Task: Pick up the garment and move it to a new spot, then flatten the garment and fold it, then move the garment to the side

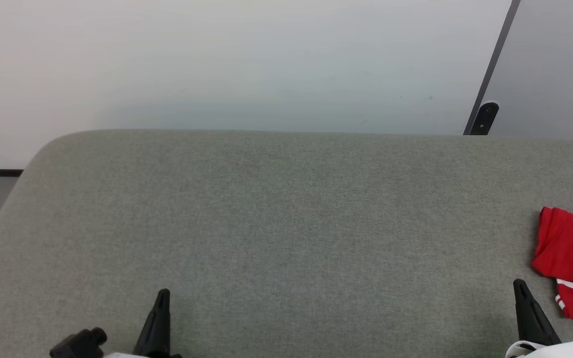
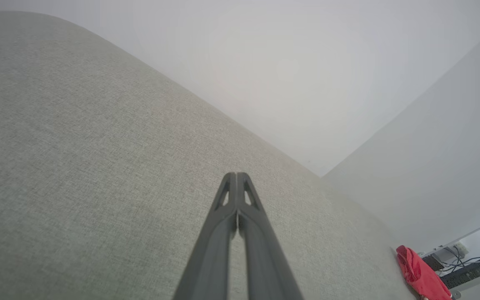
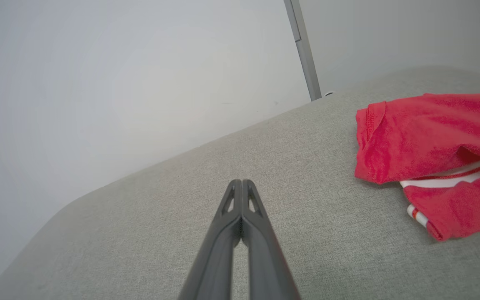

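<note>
Both left end effector (image 2: 237,176) and right end effector (image 3: 241,182) clenched empty; garment (image 3: 423,133) lies apart.

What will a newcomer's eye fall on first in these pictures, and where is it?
The red garment catches the eye first: it lies rumpled at the far right of the grey cloth-covered surface, white stripes showing. Next come the left end effector and right end effector, both shut and empty at the near edge, the right one close to the garment but apart.

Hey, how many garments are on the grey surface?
1. The garment lies at the head view's right edge, near the right gripper; more could lie out of frame.
</note>
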Robot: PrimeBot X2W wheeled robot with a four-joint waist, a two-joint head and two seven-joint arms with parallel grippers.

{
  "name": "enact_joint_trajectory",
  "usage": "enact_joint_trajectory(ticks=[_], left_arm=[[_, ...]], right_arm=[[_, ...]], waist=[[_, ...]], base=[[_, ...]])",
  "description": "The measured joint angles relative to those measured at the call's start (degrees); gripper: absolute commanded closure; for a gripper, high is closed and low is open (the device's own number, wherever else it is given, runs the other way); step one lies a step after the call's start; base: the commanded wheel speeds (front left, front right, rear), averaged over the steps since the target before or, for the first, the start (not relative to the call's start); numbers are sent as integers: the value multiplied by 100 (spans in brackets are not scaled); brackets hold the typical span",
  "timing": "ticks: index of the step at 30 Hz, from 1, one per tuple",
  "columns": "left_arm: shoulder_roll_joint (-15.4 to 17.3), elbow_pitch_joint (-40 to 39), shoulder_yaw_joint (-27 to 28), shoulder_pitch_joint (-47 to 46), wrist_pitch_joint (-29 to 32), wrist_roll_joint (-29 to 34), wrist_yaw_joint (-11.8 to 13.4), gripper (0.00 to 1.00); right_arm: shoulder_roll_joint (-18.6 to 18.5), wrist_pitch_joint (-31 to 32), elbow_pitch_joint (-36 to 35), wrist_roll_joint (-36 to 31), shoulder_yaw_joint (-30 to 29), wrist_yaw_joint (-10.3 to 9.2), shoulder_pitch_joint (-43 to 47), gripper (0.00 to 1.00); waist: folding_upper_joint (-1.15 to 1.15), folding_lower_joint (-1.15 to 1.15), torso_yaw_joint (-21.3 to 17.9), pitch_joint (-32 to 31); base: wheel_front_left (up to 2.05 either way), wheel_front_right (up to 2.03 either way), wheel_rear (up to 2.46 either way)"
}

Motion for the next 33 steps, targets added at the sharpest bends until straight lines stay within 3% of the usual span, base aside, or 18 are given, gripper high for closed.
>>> enact_joint_trajectory(ticks=[33], left_arm=[[-49,140,269,-398,626,-2303,1,100]], right_arm=[[200,636,140,2533,-187,0,-347,100]], waist=[[0,0,73,85]], base=[[0,0,0]])
